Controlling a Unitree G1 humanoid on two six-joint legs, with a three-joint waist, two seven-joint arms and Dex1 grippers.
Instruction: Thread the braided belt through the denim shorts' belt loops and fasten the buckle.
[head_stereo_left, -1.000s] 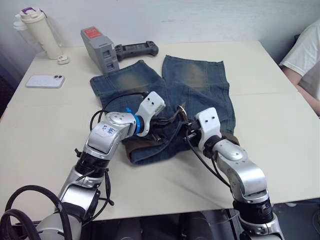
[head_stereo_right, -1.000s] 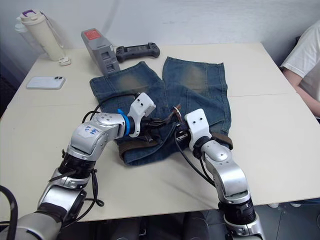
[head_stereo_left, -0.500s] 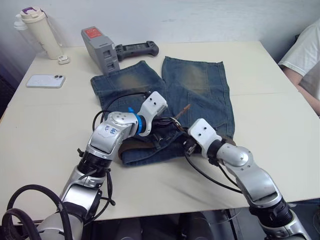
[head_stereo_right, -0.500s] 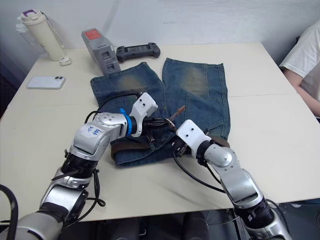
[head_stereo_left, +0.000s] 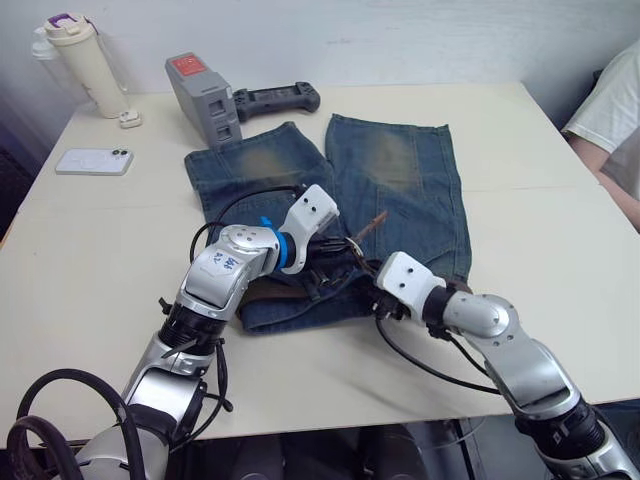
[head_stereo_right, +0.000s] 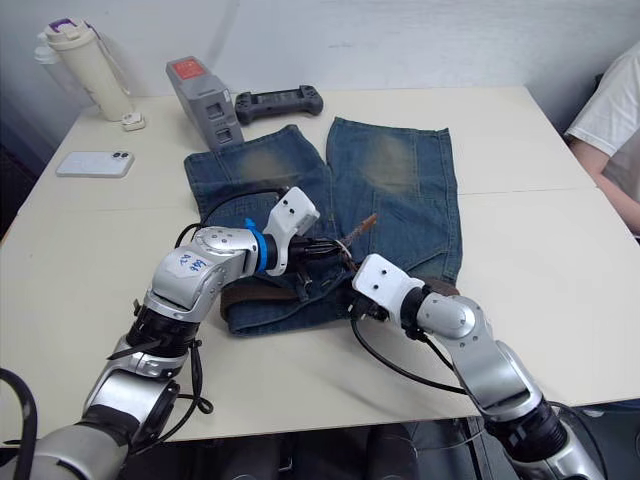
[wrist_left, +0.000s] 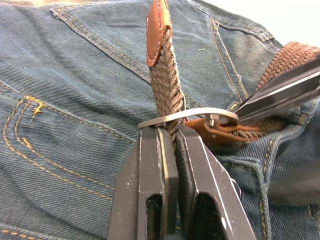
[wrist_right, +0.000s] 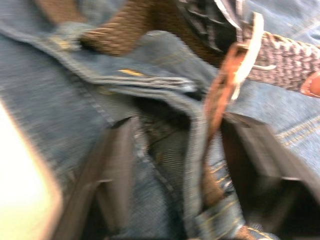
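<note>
step: belt (wrist_left: 167, 87) tip is already fed through the buckle (wrist_left: 187, 116); fastening is judged nearly done, prong not seen seated
left gripper (wrist_left: 169, 142): clenched on the belt right at the buckle frame, tip end sticking out toward 12 o'clock
right gripper (wrist_right: 190, 160): fingers spread, straddling the waistband fold and the brown strap behind the buckle, nothing pinched
how to do it well: belt should be pulled snug along its own line, not sideways, so the weave is not jammed in the frame; buckle side should be braced by the right gripper before any pull; prong is to be pushed into a gap in the braid, then tension eased
shorts (head_stereo_left: 400, 175): laid flat at table centre, legs toward 12 o'clock, waistband toward 6 o'clock and bunched under both grippers
loops: not clearly made out, waistband is rumpled; belt is seen running along the waist at 7 o'clock of the left gripper
buckle place: at the shorts' fly, between the two grippers, just at 12 o'clock of the right gripper
risk: bunched denim may get caught in the frame; grippers are crowded together, a collision is likely if both are moved at once
around: bottle (head_stereo_left: 78, 62) at far 10 o'clock; phone (head_stereo_left: 91, 161) at 9 o'clock edge; grey box (head_stereo_left: 202, 98) touching the left leg hem at 11 o'clock; black controller (head_stereo_left: 272, 98) beside it; person's sleeve (head_stereo_left: 615, 110) at 2 o'clock, off the table
in the way: none of these is near the waist; only the robot's own cables (head_stereo_left: 420, 355) are draped by both wrists
</note>
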